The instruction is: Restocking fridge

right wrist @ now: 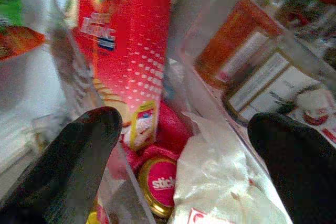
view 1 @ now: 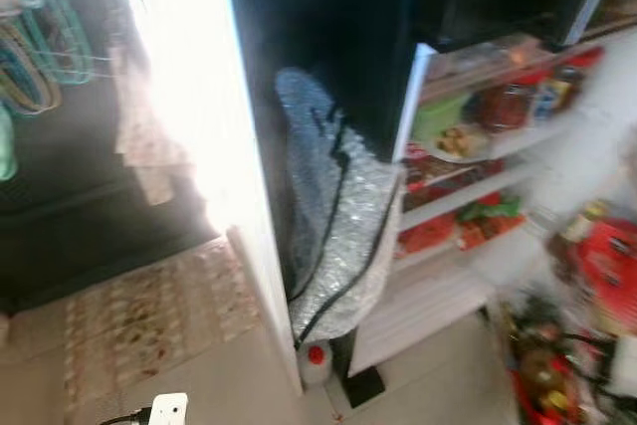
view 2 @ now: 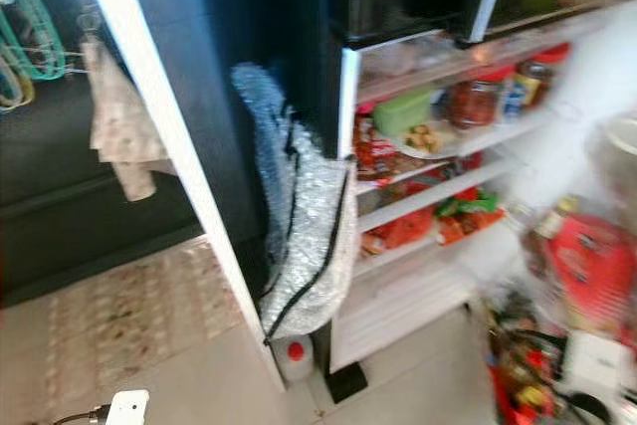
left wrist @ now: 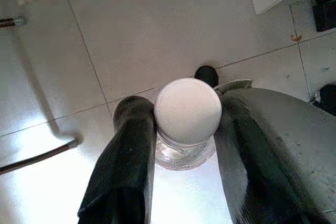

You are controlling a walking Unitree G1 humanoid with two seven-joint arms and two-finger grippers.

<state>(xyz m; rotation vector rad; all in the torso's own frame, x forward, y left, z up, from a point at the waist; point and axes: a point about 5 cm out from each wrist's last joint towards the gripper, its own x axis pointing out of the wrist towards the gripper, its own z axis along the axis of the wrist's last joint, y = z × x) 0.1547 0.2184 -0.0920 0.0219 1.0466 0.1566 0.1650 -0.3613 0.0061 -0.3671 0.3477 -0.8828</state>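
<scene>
Left gripper [left wrist: 181, 140] pinching small clear glass jar with white round lid [left wrist: 187, 111]; black fingers [left wrist: 128, 156] pressed against both sides of the jar body just below the lid, jar hanging over pale tiled floor [left wrist: 136, 35]. Jar likely rigid, smooth, fragile; glass slippery under hard pads, so best kept gripped on the body under the lid rim, where the lid lip can stop a slide. Probably light given size, contents not visible. Lid centred between the fingers, grip looks symmetric. Right gripper [right wrist: 184, 124] spread wide, nothing clamped, hovering over a clear plastic fridge-door bin of groceries [right wrist: 220, 182]: red printed snack packet [right wrist: 131, 40] and red-lidded jar [right wrist: 160, 182] lying between the fingers but apart from them. Packet soft, crushable, light; jar stiffer, better pick by the lid or shoulder. Head views blurred: open fridge with white shelves [view 2: 418, 196] stocked with red and green packs, silver bubble-foil bag [view 2: 309, 236] leaning just left of the fridge shelves, patterned floor mat [view 1: 149, 316] further left of the fridge. Open fridge door with filled bins sits low right of the fridge shelves [view 2: 567, 266].
</scene>
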